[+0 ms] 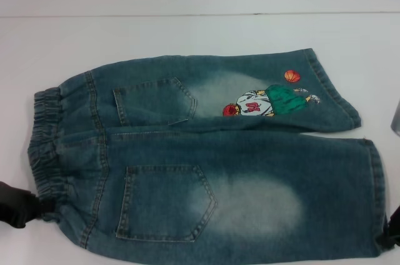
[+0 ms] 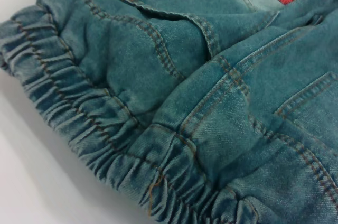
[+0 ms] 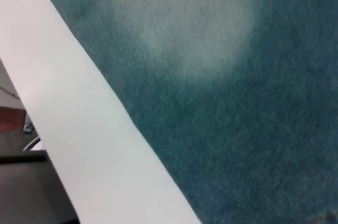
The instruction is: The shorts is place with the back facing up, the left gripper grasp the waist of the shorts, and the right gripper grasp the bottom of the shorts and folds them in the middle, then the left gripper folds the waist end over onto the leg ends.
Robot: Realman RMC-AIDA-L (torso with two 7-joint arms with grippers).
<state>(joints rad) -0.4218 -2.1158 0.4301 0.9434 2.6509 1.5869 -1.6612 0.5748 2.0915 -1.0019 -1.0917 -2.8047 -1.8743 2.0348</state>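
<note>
Left gripper point(image 1: 22, 205) at near corner of waist point(image 1: 47, 146), fingers hidden, can't tell if clamped. Shorts point(image 1: 206, 159) flat on table point(image 1: 187, 34), back up. Right gripper point(image 1: 394, 230) by near hem point(image 1: 378, 196), prob. touching; grip unclear. Risk: corner slipping mid-fold if pinch shallow.

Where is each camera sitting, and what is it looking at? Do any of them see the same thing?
Head view: up on the robot's head, looking down at the shorts on the white table; the left gripper shows by the waist, the right gripper by the near leg's hem.
Left wrist view: close over the ruched waist and back pockets; no robot parts show.
Right wrist view: close over faded denim and the table edge; no robot parts show.
Shared: the cartoon print appears in the head and left wrist views.
</note>
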